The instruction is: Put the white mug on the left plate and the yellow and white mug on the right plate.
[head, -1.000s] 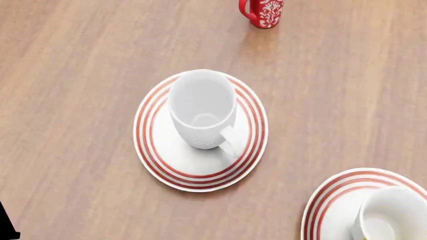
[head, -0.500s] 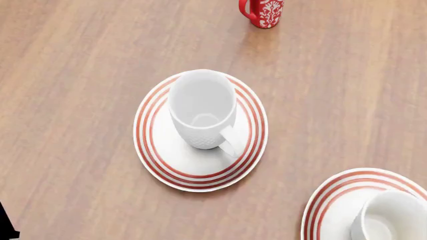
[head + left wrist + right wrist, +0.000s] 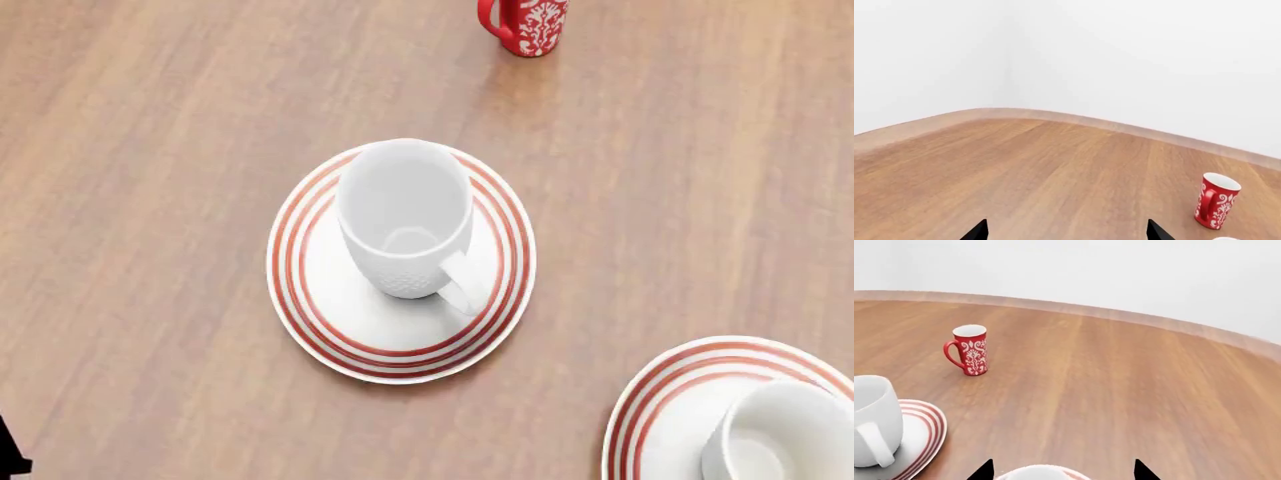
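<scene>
Left wrist view: a wooden table [image 3: 1054, 170] with a rounded edge runs up to plain white walls [image 3: 1121, 60] that meet in a corner. A red mug [image 3: 1215, 200] with a white floral pattern stands upright near the far side. Only two dark fingertips of the left gripper [image 3: 1066, 231] poke into the picture, set wide apart with nothing between them.

Head view: the white mug [image 3: 404, 217] stands upright on the left plate [image 3: 300, 290], handle toward the camera. The right plate [image 3: 661, 405] is cut off by the corner of the picture, and the mug on it [image 3: 781, 440] shows only a white inside; its yellow outside cannot be made out, so it is probably the yellow and white mug.

Right wrist view: the tips of the right gripper [image 3: 1062, 471] are likewise spread, empty, above a white rim cut off by the picture's edge. The white mug is partly cropped.
</scene>
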Robot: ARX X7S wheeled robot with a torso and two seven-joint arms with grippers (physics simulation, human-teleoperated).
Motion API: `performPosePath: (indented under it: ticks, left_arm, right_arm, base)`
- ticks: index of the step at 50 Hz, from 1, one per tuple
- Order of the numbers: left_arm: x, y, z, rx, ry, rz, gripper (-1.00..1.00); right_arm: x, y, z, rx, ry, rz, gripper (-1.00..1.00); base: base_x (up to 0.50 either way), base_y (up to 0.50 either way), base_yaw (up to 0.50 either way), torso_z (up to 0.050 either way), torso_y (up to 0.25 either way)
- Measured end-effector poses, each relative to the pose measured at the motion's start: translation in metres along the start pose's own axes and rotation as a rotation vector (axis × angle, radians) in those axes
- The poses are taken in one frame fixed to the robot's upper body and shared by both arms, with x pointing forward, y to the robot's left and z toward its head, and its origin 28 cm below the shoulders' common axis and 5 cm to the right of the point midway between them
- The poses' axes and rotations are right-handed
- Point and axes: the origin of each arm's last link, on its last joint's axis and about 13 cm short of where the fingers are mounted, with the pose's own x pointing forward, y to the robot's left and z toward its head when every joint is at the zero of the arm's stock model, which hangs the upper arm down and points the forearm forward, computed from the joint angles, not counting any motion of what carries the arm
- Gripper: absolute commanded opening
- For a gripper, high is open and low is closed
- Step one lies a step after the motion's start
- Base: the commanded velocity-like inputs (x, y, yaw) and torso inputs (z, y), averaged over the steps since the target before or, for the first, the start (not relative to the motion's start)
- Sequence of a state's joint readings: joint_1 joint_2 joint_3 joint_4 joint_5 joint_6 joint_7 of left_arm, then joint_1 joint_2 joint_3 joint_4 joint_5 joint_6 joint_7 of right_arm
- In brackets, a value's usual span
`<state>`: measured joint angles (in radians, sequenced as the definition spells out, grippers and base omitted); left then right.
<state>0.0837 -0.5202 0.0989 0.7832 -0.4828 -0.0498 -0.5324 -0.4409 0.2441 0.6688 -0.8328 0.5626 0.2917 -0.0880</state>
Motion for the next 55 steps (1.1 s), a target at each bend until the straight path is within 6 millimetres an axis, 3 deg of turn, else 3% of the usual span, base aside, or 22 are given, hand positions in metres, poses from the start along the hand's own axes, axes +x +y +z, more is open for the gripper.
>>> performPosePath:
  ticks: [13,26,36,45,55]
  left_arm:
    - [0.0,0.0,0.0,-0.004,-0.002,0.003,1.0]
    - [-0.002,-0.003,0.0,0.004,-0.002,-0.01,1.0]
    - [0.008,-0.003,0.001,0.015,0.019,-0.034,1.0]
    - [0.025,-0.006,0.015,0.054,0.008,-0.079,1.0]
    - [0.044,-0.011,0.041,0.101,-0.055,-0.109,1.0]
  right_arm:
    - [0.048,0.012,0.015,0.023,-0.029,0.03,1.0]
    - [0.112,0.022,0.009,0.003,-0.012,0.02,1.0]
    - [0.146,0.033,0.006,0.009,-0.039,0.015,1.0]
    - [0.157,0.039,0.021,0.001,-0.12,-0.031,1.0]
    - [0.144,0.039,0.049,0.015,-0.226,-0.058,1.0]
  base:
    - [0.0,0.0,0.0,0.0,0.0]
    - [0.0,0.0,0.0,0.0,0.0]
    - [0.0,0.0,0.0,0.0,0.0]
    - [0.0,0.0,0.0,0.0,0.0]
    - [0.0,0.0,0.0,0.0,0.0]
